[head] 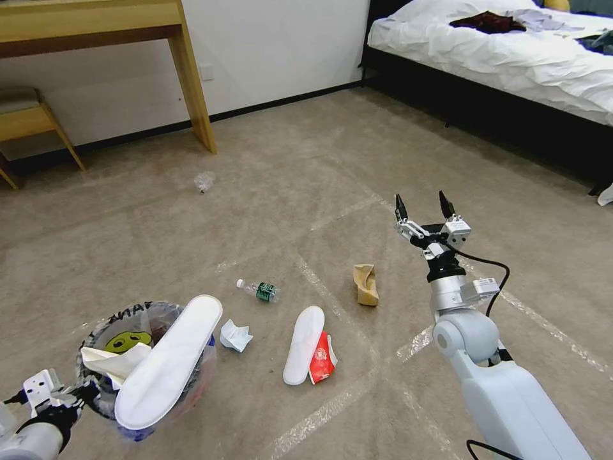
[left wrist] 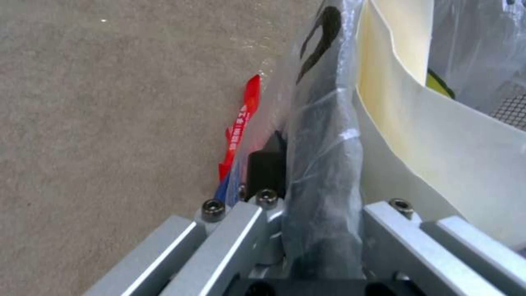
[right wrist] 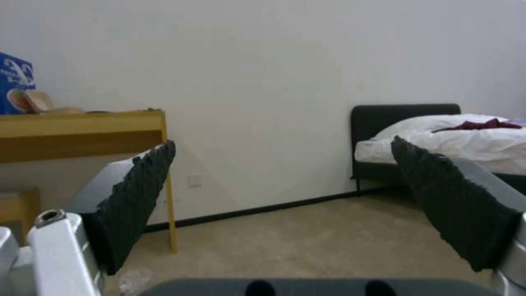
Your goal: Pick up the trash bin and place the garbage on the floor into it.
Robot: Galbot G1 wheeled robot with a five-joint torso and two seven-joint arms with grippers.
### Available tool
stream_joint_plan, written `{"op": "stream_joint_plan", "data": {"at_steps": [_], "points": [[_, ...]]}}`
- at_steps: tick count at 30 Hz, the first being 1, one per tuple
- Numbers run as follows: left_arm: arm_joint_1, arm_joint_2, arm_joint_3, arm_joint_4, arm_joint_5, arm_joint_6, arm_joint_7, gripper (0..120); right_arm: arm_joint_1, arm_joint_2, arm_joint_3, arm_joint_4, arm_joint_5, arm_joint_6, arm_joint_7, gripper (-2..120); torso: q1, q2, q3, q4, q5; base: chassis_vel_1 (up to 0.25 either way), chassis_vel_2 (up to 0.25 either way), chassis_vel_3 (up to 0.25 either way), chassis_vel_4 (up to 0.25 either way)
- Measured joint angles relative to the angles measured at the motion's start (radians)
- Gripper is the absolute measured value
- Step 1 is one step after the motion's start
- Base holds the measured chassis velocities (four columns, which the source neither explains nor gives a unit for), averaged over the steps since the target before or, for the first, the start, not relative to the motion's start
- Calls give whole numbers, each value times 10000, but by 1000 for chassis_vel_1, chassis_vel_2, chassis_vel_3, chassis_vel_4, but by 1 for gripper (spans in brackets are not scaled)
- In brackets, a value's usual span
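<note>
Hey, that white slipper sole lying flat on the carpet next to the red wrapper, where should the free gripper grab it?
Probably across the narrow width of the slipper sole, coming straight down with the open right gripper. It lies flat, so pinch its long edges near the far end, away from the red wrapper.

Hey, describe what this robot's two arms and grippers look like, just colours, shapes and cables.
The right arm is pale grey-white with a rounded joint and a silver wrist section, and a black cable loops beside it. The right gripper has a white-and-silver body and two black pointed fingers with ridged, serrated pads. The left gripper has silver metal bars with black screw heads, white brackets, a black wrist band and a thin black cable.
</note>
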Motion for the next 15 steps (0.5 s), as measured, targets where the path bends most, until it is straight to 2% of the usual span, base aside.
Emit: {"op": "stream_joint_plan", "data": {"at_steps": [9, 12, 13, 15], "points": [[27, 25, -78, -74, -25, -4, 2, 1, 118, -71, -386, 93, 65, -339, 221, 100, 0, 1, 0, 0, 2, 0, 0, 0, 0], [-17, 28, -74, -96, -36, -3, -1, 1, 169, -308, -825, 214, 352, -1142, 663, 100, 0, 2, 0, 0, 1, 0, 0, 0, 0], [-17, 28, -74, -96, -36, -3, -1, 1, 169, -308, -825, 214, 352, -1142, 663, 100, 0, 2, 0, 0, 1, 0, 0, 0, 0], [-64, -16, -28, -115, -35, -4, -12, 1, 187, -531, -1126, 333, 719, -1955, 1085, 100, 0, 3, 0, 1, 1, 0, 0, 0, 0]]}}
